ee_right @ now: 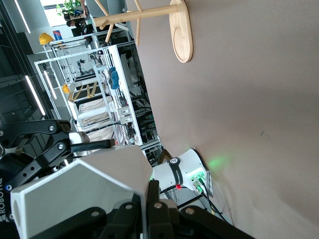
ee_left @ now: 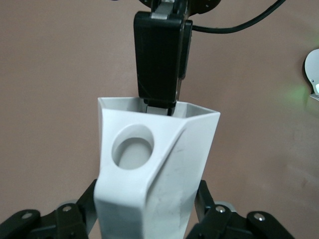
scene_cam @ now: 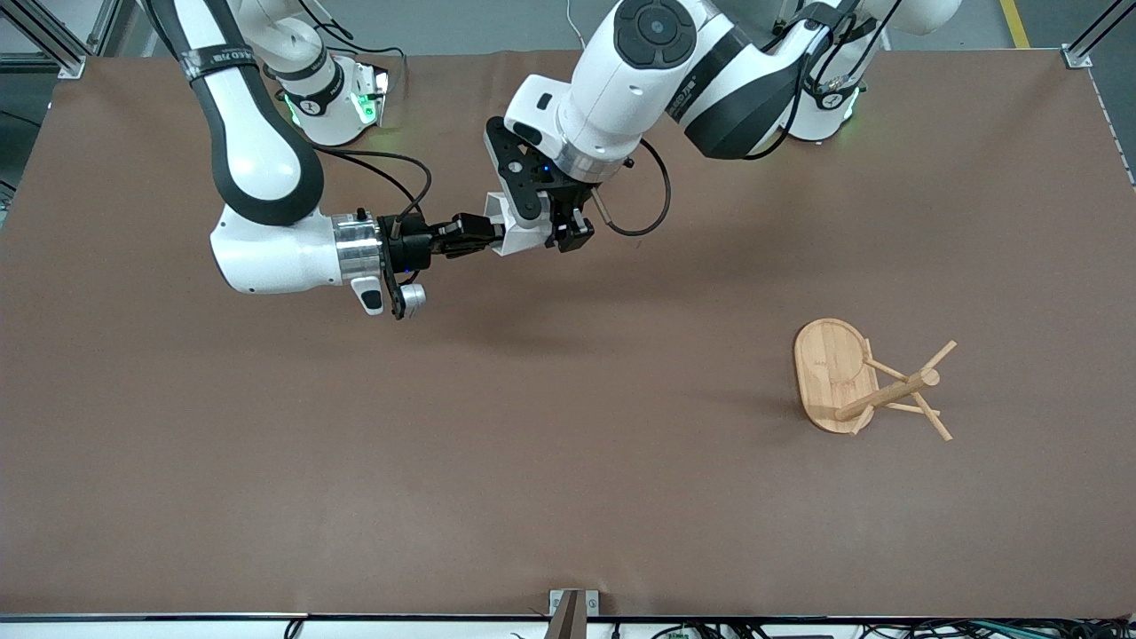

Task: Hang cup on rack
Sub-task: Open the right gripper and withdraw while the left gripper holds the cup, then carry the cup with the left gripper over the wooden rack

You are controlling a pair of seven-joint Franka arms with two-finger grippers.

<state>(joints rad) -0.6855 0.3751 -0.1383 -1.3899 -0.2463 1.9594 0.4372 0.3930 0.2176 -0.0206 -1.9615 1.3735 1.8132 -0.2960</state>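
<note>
Hanging above the table, the cup (scene_cam: pixel 513 232) is clamped between the right hand (scene_cam: pixel 475 234) and left hand (scene_cam: pixel 559 232).

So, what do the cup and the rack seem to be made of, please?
The cup looks like matte white plastic, possibly printed: flat facets, sharp edges, faint scuffs, no glaze shine. The rack looks like light bamboo or similar wood with a smooth finish: pale yellow tone and fine lines on its oval base. Neither material is certain from looks alone.
</note>
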